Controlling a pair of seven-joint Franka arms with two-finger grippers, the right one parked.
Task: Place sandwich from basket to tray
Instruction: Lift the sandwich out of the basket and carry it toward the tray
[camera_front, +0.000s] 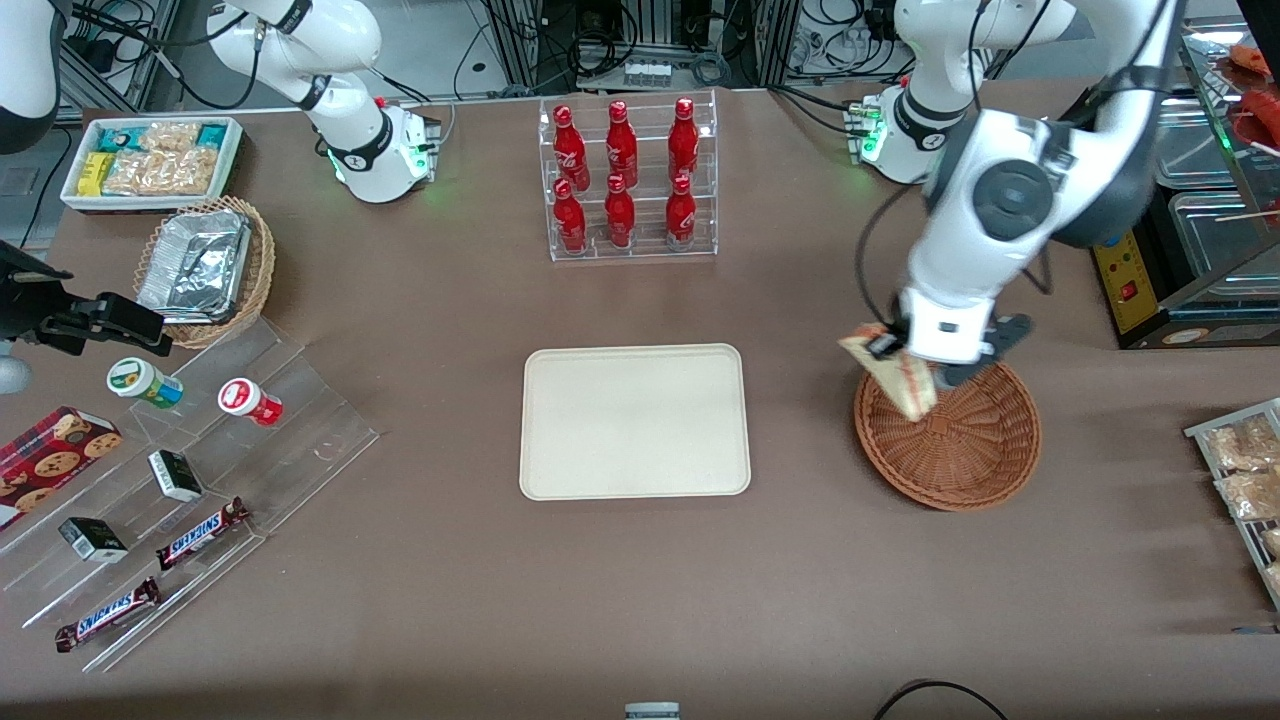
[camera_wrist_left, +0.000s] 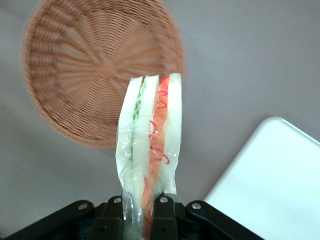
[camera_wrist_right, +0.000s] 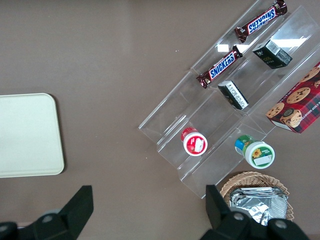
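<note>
Your gripper (camera_front: 915, 362) is holding one sandwich (camera_front: 893, 377) above one basket (camera_front: 960, 450), fingers (camera_wrist_left: 162, 212) clamped on it. One tray (camera_front: 634, 421) is lying on the table (camera_front: 640, 590) beside six bottles (camera_front: 624, 175).

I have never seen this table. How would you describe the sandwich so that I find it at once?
Start from the brown table and find the cream tray at its middle. Beside it, toward the working arm's end, sits a reddish-brown wicker basket. Just above that basket's rim the end effector is shut on the sandwich: a wrapped wedge of white bread with red and green filling, the only item lifted off the table.
</note>
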